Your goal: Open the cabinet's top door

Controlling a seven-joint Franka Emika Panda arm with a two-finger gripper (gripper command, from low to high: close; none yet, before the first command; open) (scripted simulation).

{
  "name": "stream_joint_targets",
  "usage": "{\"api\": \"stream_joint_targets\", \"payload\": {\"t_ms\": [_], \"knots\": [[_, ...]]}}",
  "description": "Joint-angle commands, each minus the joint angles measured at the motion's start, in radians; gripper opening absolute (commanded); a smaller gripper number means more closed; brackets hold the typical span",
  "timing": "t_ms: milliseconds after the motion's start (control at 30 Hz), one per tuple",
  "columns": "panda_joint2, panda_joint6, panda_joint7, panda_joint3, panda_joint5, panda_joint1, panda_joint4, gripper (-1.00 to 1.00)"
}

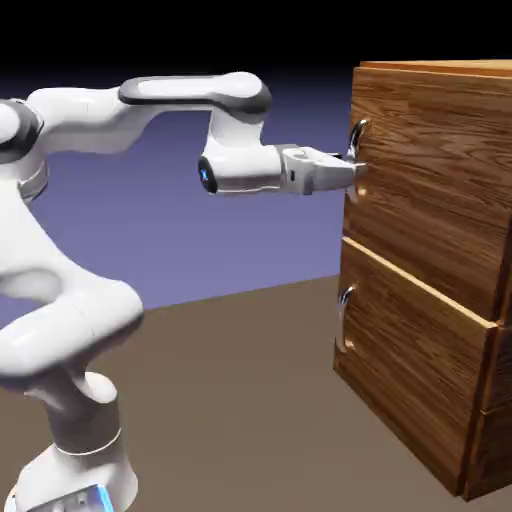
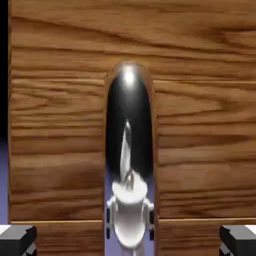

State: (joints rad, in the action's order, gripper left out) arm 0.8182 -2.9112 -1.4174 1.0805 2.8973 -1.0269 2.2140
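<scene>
While the top door (image 1: 432,180) looks closed, at the upper part of the cabinet (image 1: 490,370) on the exterior view's right, the claw (image 2: 131,240) is at its curved silver handle (image 2: 128,115). In the hand view, the two finger tips (image 2: 18,240) are spread wide, one on each side of this shiny handle, and both are apart from it

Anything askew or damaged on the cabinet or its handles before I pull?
No damage stands out: the top door looks closed, the lower front slightly open, both curved handles attached. The claw is at the upper handle.
</scene>
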Motion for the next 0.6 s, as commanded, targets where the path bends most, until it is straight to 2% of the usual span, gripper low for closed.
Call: {"api": "stream_joint_targets", "payload": {"t_ms": [0, 267, 567], "knots": [[-0.014, 0.008, -0.024, -0.028, -0.001, 0.036, 0.017, -1.0], [-0.103, 0.051, -0.197, -0.266, -0.009, 0.326, 0.13, -1.0], [-0.014, 0.154, -0.032, -0.566, -0.326, 0.652, 0.342, -1.0]]}}
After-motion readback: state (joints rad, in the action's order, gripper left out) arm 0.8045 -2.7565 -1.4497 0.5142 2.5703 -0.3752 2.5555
